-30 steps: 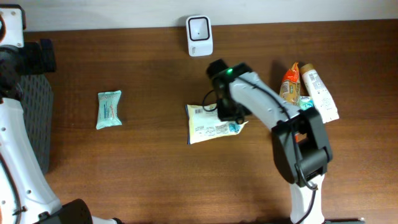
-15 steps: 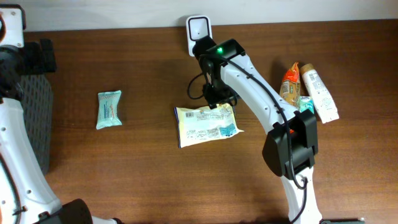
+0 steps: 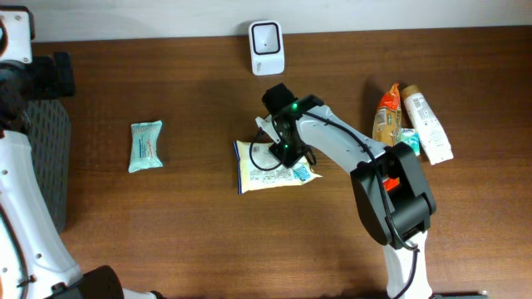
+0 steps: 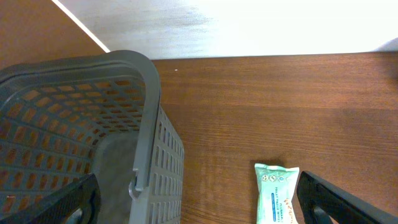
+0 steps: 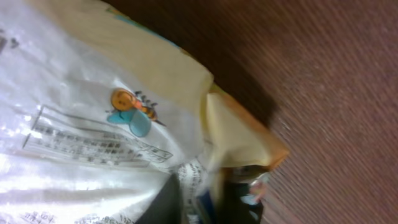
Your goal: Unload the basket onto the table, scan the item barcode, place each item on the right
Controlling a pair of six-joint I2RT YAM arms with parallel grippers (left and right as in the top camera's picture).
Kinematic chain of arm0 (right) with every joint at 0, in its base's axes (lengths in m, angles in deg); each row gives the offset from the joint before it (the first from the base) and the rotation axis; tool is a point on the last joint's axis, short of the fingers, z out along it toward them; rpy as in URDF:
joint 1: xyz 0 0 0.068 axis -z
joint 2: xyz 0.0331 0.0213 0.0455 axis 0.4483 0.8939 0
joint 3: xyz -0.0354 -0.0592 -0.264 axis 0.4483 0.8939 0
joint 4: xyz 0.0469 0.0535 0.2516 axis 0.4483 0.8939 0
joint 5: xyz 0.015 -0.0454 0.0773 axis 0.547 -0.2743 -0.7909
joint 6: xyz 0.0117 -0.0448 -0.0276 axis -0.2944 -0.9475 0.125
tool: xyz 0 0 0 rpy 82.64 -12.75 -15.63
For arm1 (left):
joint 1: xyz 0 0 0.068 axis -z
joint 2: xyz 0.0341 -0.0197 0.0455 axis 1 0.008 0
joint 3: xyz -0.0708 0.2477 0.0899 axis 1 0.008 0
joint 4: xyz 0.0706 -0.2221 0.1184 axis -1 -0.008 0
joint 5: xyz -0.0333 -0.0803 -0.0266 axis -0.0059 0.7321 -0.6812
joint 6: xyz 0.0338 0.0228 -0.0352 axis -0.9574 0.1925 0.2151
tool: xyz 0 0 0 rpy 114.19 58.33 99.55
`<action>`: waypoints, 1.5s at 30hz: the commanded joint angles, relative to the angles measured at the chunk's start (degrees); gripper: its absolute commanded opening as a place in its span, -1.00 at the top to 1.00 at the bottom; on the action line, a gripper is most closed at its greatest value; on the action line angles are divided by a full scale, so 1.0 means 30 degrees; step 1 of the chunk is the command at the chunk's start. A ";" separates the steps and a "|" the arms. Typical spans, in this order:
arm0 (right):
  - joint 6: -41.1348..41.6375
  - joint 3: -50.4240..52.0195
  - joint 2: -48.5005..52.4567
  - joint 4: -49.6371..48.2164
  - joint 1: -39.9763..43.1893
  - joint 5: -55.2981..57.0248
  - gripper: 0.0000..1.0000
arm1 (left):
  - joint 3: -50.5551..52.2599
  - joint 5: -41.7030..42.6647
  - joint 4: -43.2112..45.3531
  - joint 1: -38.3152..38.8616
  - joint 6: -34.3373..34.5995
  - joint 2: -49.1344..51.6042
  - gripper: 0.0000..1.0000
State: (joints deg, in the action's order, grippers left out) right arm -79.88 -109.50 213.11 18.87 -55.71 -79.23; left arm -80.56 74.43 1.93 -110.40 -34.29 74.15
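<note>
Since it is a thin film snack packet [image 3: 278, 173], flat and only partly filled, it will probably weigh little, flex and crinkle under any pinch, and sag if lifted by one edge. The glossy film looks slippery, so the crimped end seals or a corner fold are the safest places to take hold. A grip over the printed middle would crease the very panel that needs reading.

It lies in the middle of the worktop [image 3: 191, 232], nearer than the white scanner [image 3: 267, 47] that stands at the far edge. Its long axis runs left to right, slightly skewed, with a printed face up. The barcode is on that face.

At the packet's far edge, the right gripper [image 3: 281, 149] is closed down to almost nothing. In the wrist view, film and a yellow seal flap run in between its fingers, so it appears to be closing on a thin pinch of the packet. If so little material is caught, the packet could slide out when raised.

Far to the left, the left gripper [image 4: 198, 193] is spread fully wide and holds nothing, above the grey basket [image 4: 146, 124].
</note>
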 commanded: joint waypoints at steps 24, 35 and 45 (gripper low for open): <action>1.2546 0.3235 0.1217 -0.4284 0.3162 -1.1016 0.34 | -0.0204 0.0080 0.0007 -0.0029 -0.0211 -0.0219 -0.98; 0.7337 0.3060 -0.2412 -0.4561 0.4503 -1.6699 0.92 | -0.0204 0.0080 0.0007 -0.0029 -0.0211 -0.0219 -0.98; 0.5770 0.3067 -0.4138 -0.1515 0.5224 -1.1315 0.92 | -0.0204 0.0080 0.0007 -0.0029 -0.0219 -0.0219 -0.98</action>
State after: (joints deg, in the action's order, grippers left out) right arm -61.61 -100.08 200.81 12.55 -40.00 -117.17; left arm -80.54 74.43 1.91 -110.40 -34.27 74.15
